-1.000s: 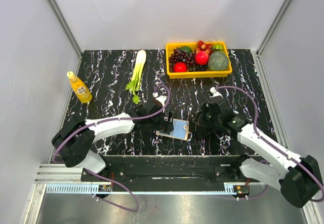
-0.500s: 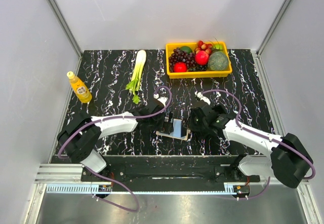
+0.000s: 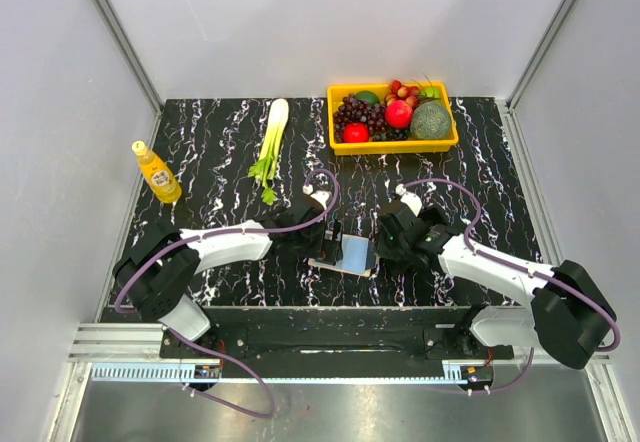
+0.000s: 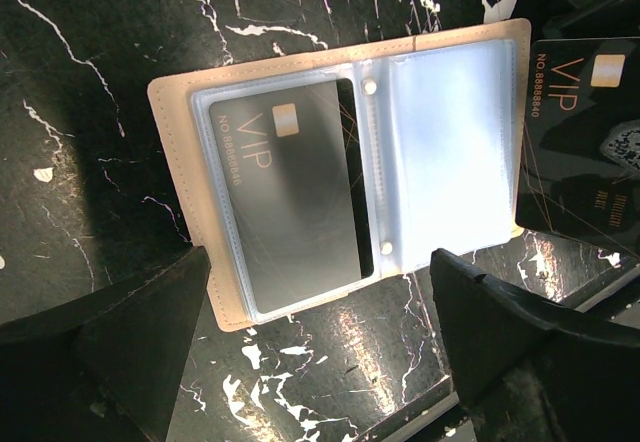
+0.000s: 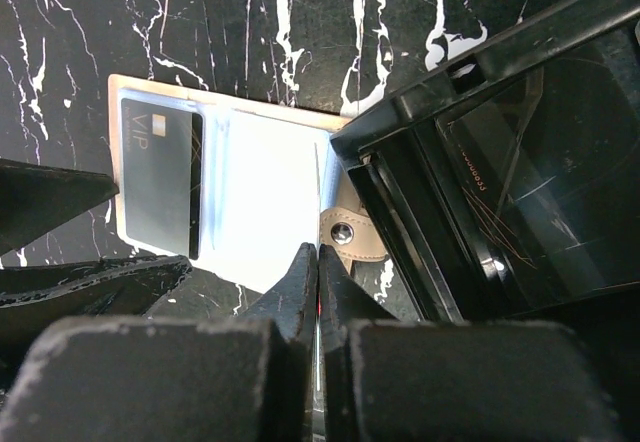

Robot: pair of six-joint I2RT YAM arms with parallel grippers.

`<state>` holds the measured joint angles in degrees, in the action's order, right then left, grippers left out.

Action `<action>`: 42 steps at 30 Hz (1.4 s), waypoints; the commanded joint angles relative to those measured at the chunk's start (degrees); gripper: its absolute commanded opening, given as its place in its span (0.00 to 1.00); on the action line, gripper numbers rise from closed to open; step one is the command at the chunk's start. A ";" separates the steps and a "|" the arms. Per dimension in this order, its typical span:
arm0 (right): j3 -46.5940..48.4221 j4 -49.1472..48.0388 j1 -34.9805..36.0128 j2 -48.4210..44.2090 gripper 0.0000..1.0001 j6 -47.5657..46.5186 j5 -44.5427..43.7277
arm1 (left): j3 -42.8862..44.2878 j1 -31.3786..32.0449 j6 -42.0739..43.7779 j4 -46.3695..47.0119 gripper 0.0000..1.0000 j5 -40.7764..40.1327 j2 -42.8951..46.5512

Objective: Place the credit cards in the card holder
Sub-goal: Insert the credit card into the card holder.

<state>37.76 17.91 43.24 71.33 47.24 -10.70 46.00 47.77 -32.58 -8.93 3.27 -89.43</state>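
Observation:
The card holder [image 4: 180,262] lies open on the black marble table, a beige folder with clear sleeves [image 3: 350,255]. A dark VIP credit card [image 4: 290,192] sits inside its left sleeve; the right sleeve [image 4: 450,152] shows only light blue. A second black VIP credit card [image 4: 585,142] is held just right of the holder, in my right gripper [image 5: 400,212]. My left gripper [image 4: 330,362] is open, its fingers [image 4: 130,342] spread on the near side of the holder. My right gripper [image 5: 318,250] is shut, its tips at the right sleeve's edge beside the clasp tab [image 5: 345,232]. I see the card's thin edge between them.
A yellow basket [image 3: 395,146] of fruit stands at the back of the table. A celery stalk [image 3: 272,142] lies left of it, and a yellow bottle [image 3: 157,173] stands at the far left. The table's front edge runs just below the holder.
My right gripper has slid left, closing in on the holder's right edge. My left gripper has edged right toward the holder and stays open. The holder has not moved.

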 commanded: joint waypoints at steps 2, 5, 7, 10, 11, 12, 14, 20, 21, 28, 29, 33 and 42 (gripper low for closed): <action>-0.05 1.95 0.44 -0.40 0.00 0.66 -3.45 | 0.94 -0.39 -0.03 2.34 0.96 0.86 -1.10; 0.03 2.39 0.35 -0.23 0.00 0.31 -3.63 | 0.94 -0.31 -0.12 2.42 0.95 1.30 -2.06; 0.47 3.00 0.44 0.30 0.00 0.13 -3.89 | 0.76 -0.31 -0.29 2.77 0.94 1.39 -2.15; 0.21 2.13 0.35 0.83 0.00 0.83 -3.45 | 0.67 -0.31 -0.38 3.13 0.94 1.92 -2.07; 0.12 1.61 0.35 1.09 0.00 1.18 -3.28 | 0.67 -0.39 -0.21 3.21 0.94 2.00 -2.07; 0.30 1.60 0.44 1.27 0.00 1.62 -3.36 | 0.67 -0.31 -0.29 3.13 0.94 2.09 -2.07; 0.21 1.25 0.35 1.88 0.00 2.50 -3.19 | 0.67 -0.31 -0.29 3.22 0.94 2.27 -1.98; -0.84 -3.14 0.35 2.76 0.00 5.31 -0.73 | -0.55 -0.40 -0.99 4.36 0.92 3.06 -1.98; -0.84 -3.58 0.35 2.50 0.00 5.58 -0.55 | -0.73 -0.31 -1.26 4.53 0.92 3.23 -1.98; -1.02 -5.96 0.44 0.39 0.00 6.10 -0.02 | -2.05 -0.31 -1.96 5.32 0.91 3.50 -1.28; -1.19 -6.39 0.35 0.56 0.00 6.11 0.24 | -1.97 -0.31 -1.96 5.41 0.91 3.76 -1.36; -1.46 -8.24 0.35 1.88 0.00 6.54 1.29 | -1.96 -0.22 -1.88 5.41 0.91 4.03 -1.19; -1.20 -12.28 0.35 2.59 0.00 6.81 3.58 | -2.75 -0.31 -2.49 5.59 0.91 3.76 -0.05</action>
<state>36.32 10.26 43.24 74.28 52.99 -8.08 44.95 47.22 -33.52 -5.41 4.54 -89.95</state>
